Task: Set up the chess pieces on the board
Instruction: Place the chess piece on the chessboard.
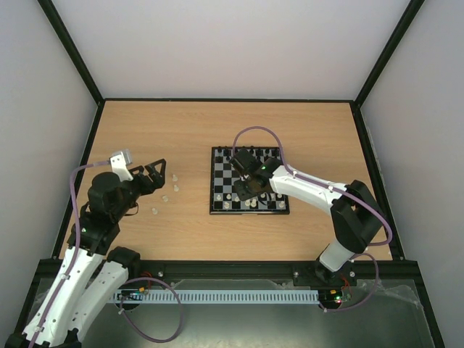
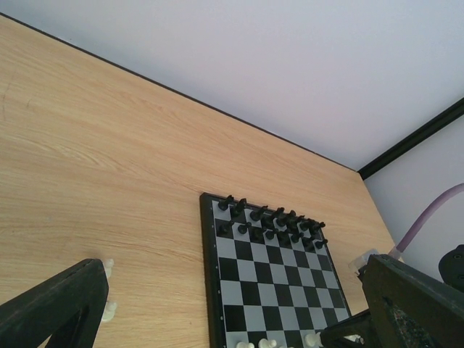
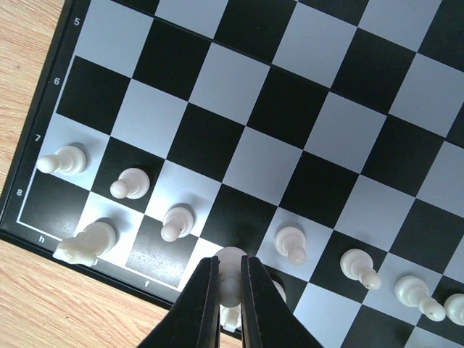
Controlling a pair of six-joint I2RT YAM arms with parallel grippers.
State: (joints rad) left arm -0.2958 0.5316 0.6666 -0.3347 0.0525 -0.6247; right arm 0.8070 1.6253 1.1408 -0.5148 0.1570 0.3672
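The board (image 1: 212,181) lies right of the table's middle. Black chessmen (image 1: 250,154) fill its far rows, and white chess pieces (image 1: 230,197) stand along its near rows. My right gripper (image 1: 246,190) hovers over the near rows. In the right wrist view it (image 3: 229,290) is shut on a white chess piece (image 3: 230,270), low over the board's edge row. White pawns (image 3: 176,221) and a white knight (image 3: 85,243) stand beside it. My left gripper (image 1: 156,176) is open and empty, left of the board, above several loose white pieces (image 1: 175,188).
The left wrist view shows the board (image 2: 217,290), the black rows (image 2: 272,221) and two loose white pieces (image 2: 109,290) by the left finger. Black frame rails and pale walls enclose the wooden table (image 1: 290,130).
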